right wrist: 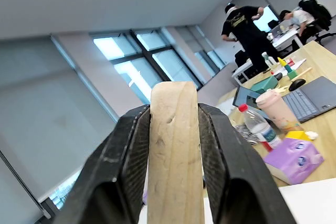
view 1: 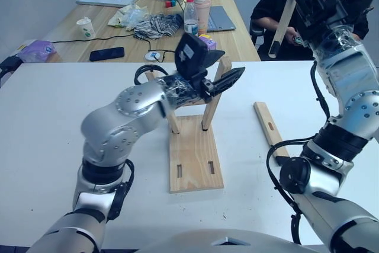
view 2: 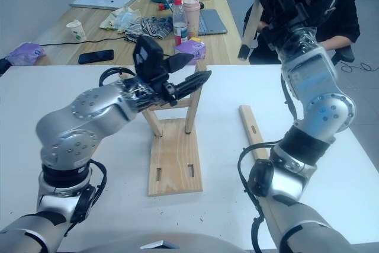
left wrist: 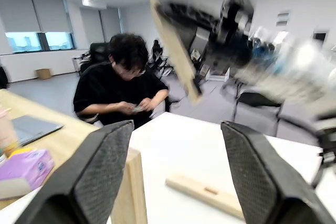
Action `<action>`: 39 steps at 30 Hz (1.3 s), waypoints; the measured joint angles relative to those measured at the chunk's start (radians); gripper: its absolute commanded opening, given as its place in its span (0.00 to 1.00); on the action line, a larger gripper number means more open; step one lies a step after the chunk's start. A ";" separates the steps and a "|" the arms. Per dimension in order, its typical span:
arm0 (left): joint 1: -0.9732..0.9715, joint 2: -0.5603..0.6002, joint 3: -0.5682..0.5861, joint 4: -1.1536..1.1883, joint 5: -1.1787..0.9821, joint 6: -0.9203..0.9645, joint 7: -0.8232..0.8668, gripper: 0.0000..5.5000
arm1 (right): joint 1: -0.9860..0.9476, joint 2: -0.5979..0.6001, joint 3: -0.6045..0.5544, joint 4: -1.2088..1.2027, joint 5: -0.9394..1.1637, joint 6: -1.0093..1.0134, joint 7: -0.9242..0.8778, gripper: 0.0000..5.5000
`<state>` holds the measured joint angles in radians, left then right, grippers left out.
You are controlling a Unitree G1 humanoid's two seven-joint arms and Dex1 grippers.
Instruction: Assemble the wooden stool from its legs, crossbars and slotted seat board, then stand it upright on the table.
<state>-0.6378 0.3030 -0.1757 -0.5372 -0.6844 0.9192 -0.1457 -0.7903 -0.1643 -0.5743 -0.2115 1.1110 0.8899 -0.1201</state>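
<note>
Gripping a loose wooden leg point(view 1: 284, 19) high over the far right of the white table point(view 1: 53, 105), our right gripper point(right wrist: 173, 129) is clenched on it, the wood pressed between both fingers. Our left gripper point(view 1: 230, 68) hangs released, fingers spread wide at the top of one standing leg point(view 1: 211, 102); we cannot tell whether it touches. That leg and a second leg point(view 1: 172, 121) rise from the slotted seat board point(view 1: 195, 164), which lies flat on the table. A slotted bar point(view 1: 269, 124) lies flat to the board's right, apart from it.
</note>
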 measured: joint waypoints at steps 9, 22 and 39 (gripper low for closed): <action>-0.085 -0.154 -0.035 0.092 0.108 -0.026 0.030 0.56 | 0.002 -0.007 0.087 -0.067 0.106 -0.038 -0.079 0.24; -0.114 -0.231 0.025 0.103 0.069 0.034 0.033 0.56 | 0.039 -0.012 0.176 -0.092 0.081 -0.082 -0.068 0.24; -0.191 -0.427 0.283 0.162 -0.114 0.217 0.217 0.09 | 0.084 -0.052 0.226 -0.135 0.096 -0.107 -0.044 0.24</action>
<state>-0.8283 -0.1238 0.1075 -0.3756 -0.7985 1.1359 0.0709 -0.7063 -0.2164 -0.3485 -0.3465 1.2067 0.7830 -0.1643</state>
